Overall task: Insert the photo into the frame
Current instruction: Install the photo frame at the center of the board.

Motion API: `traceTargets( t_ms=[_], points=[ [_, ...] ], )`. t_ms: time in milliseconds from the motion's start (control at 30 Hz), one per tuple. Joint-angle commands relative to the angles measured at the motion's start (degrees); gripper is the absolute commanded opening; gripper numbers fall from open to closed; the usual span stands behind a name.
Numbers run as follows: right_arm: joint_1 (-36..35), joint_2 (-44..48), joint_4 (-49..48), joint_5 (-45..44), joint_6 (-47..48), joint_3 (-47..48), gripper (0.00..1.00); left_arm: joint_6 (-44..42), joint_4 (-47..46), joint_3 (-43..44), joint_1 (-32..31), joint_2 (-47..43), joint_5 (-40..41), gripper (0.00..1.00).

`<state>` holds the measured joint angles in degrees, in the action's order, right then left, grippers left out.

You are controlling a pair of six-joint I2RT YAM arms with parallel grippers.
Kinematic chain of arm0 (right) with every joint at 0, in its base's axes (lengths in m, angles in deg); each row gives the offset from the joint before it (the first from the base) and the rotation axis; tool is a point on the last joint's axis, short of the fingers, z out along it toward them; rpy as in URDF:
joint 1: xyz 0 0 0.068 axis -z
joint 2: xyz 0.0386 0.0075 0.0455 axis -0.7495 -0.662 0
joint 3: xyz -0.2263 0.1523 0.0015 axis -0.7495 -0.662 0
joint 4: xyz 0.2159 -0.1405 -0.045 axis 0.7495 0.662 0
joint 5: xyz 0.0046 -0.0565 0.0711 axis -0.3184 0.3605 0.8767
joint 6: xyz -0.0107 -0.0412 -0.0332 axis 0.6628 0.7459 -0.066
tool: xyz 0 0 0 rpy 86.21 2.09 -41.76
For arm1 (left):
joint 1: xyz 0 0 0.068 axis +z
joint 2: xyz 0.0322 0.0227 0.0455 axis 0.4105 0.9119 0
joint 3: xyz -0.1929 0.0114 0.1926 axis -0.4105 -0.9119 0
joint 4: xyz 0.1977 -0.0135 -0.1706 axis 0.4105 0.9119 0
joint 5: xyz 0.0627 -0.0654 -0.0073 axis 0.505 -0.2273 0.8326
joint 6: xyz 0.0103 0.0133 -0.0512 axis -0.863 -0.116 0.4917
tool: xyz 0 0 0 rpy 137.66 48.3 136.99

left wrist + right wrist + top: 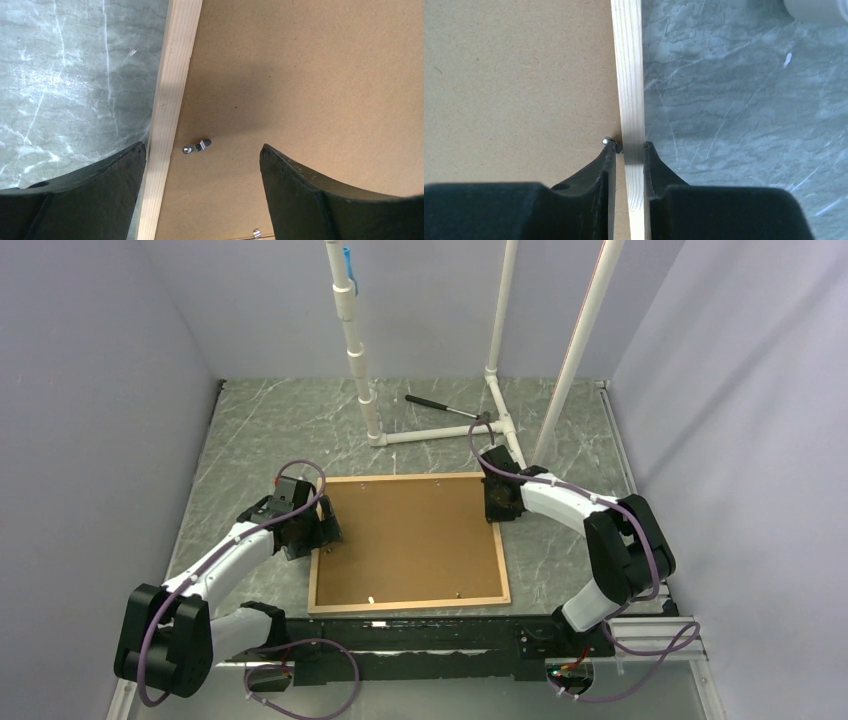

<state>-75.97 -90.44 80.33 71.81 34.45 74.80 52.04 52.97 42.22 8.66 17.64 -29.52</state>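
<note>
The thin light-wood rectangular frame [410, 604], filled by brown fibreboard backing [405, 535], is shown overhead flat on the grey marbled table [260, 430], while only the wrist views reveal the left gripper [202, 147] spread wide over its left rail and the right gripper [629, 144] narrowed around its right rail, contact unclear.

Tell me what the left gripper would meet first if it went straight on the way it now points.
The left gripper would probably meet the backing board first, near the small metal clip; one finger may land on the frame. Height is unclear.
</note>
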Motion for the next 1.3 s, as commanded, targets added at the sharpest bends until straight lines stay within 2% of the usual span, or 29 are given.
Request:
traceTargets(
  t_ms=[0, 100, 367, 500, 567, 667, 800, 933, 1267],
  points=[
    [-0.17, -2.99, 0.79, -3.49, 0.8, 0.13, 0.1, -1.17, 0.03, 1.17, -0.15, 0.11, -0.12, 0.87],
    [-0.63, -2.78, 1.17, -5.02, 1.15, 0.32, 0.0, -1.25, 0.13, 1.3, -0.16, 0.26, -0.04, 0.87],
    [-1.07, -1.81, 1.85, -5.25, 1.18, 0.63, 0.0, -1.26, 0.11, 1.35, -0.16, 0.92, -0.18, 0.86],
    [-1.04, 0.78, 2.41, -3.25, 0.38, 0.72, 0.4, -1.29, 0.67, 1.56, -0.16, 0.47, 0.38, 0.86],
    [-1.01, 2.42, 2.58, -2.08, -0.08, 0.72, 0.54, -1.58, 1.46, 1.84, -0.23, 0.54, 0.9, 0.86],
    [-1.08, 4.41, 2.59, -0.17, -0.72, 0.68, 0.7, -2.23, 2.67, 2.37, -0.54, 0.49, 1.96, 0.86],
    [-1.0, 6.03, 2.42, 2.13, -1.49, 0.06, 0.77, -3.13, 3.56, 2.82, -1.39, 0.88, 1.96, 0.86],
    [-0.82, 6.62, 1.83, 4.19, -1.93, -1.15, 0.79, -3.76, 3.7, 3.61, -3.41, 2.77, 4.44, 0.85],
    [0.22, 7.27, 1.19, 5.65, -1.76, -3.13, 0.79, 0.43, 6.76, 5.92, -7.61, 8.88, 13.07, 0.69]
  ],
)
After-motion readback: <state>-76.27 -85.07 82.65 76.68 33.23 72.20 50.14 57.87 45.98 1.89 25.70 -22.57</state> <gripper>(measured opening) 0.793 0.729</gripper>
